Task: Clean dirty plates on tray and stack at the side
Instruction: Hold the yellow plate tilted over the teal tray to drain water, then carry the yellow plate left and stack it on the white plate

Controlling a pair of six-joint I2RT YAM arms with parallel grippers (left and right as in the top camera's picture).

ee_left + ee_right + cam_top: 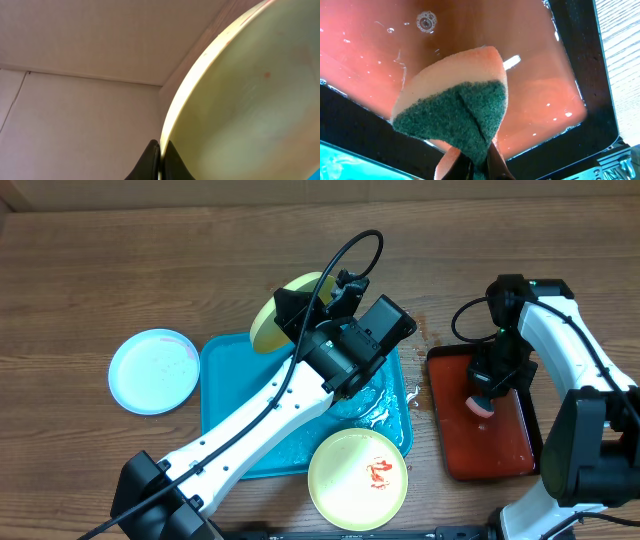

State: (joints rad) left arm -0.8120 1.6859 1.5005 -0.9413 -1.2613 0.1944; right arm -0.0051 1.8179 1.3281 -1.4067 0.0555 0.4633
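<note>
Tabletop: brown wood-grain tabletop (120, 270) carrying every item; a few water drops lie on it just right of the blue tray.
Wash tray: large turquoise-blue rectangular plastic tray (225, 395) with rounded corners and a raised rim, at the centre of the tabletop. Water glints on its right half.
Held plate: round lime-green plastic plate with cream centre (250, 110), tilted steeply on edge above the far rim of the wash tray. Whether its lower edge touches the tray cannot be told. A faint reddish speck shows on its face in the left wrist view.
Left end effector (160, 150): fingers pressed together on the rim of the held plate, pinching it.
Smeared plate: second round lime-green plastic plate (358, 478), lying flat over the near right corner of the wash tray and reaching beyond its rim. A red sauce smear (378, 472) marks its cream centre.
Pale plate: round pale blue-white plastic plate (153, 370), flat on the tabletop just left of the wash tray and not touching it.
Side tray: smaller dark red rectangular tray with black rim (500, 450), near the right side of the wash tray, holding a film of water.
Sponge: folded sponge of pale peach foam with a dark green scouring face (455, 115), over the side tray. Contact with the water cannot be told.
Right end effector (479, 167): fingers pressed together on the sponge's lower edge, pinching it.
</note>
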